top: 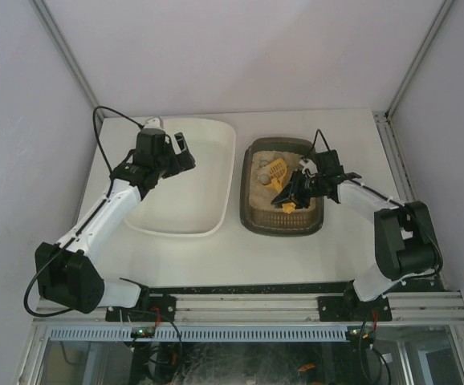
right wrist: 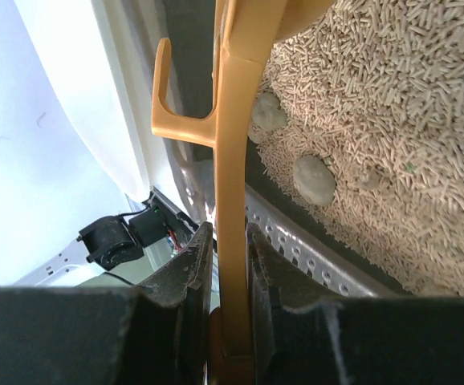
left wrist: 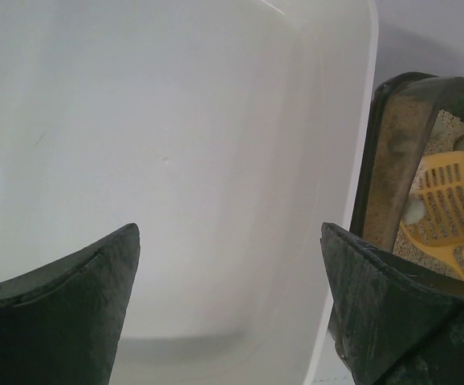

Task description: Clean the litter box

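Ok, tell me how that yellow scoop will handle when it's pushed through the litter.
The scoop is probably stiff: its moulded handle runs straight out of the right gripper. It looks light, being thin slotted plastic. Clamped on a narrow smooth handle, it might twist against the pellet litter.

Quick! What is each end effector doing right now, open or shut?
Left end effector: open, empty, above the white tub.
Right end effector: shut on the yellow scoop by its handle, over the litter box.
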